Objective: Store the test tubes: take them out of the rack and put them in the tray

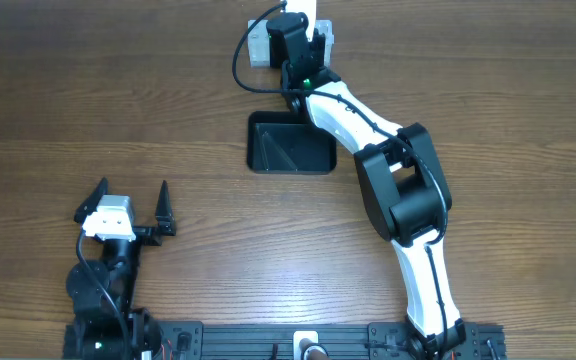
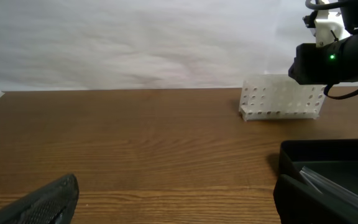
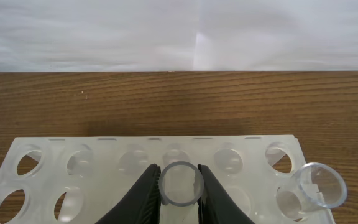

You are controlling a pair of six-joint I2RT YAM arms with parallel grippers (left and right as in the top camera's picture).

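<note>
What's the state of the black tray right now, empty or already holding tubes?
Not empty. The tray holds at least one clear test tube, lying slantwise on its floor in the left wrist view.

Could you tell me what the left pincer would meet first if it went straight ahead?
Probably nothing: bare table lies ahead of the left pincer, up to the backdrop. The rack and tray sit off to its right.
</note>
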